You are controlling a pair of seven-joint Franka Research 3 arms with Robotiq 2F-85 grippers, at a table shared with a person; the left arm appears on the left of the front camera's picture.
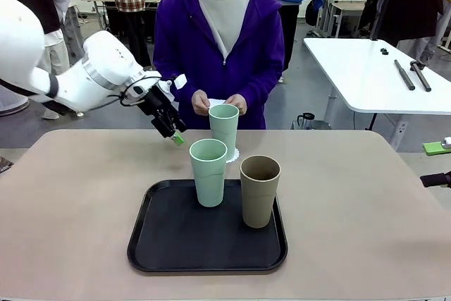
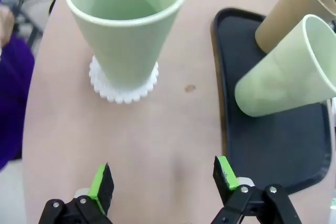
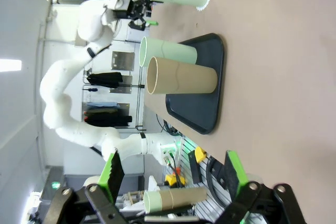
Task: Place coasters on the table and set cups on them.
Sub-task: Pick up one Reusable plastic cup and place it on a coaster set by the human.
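1. A tall pale mint-green matte tumbler (image 1: 224,128) stands upright on a small round white lacy paper doily (image 1: 235,153) on the beige-tan desk (image 1: 70,188), beyond the tray.
2. A second mint-green tumbler (image 1: 208,172) and a brown-taupe tumbler (image 1: 260,190) stand side by side in the black rounded-rectangle tray (image 1: 162,244).
3. The left claw (image 1: 173,132) hovers open and empty, just beside the tumbler on the doily.
4. The right claw (image 3: 173,169) is open and empty, well apart from the tumblers.
5. The person's hands (image 1: 237,103) hold something white behind the far tumbler.

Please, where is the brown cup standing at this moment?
In the front view the brown cup stands upright on the right half of the black tray, with a mint green cup just to its left.
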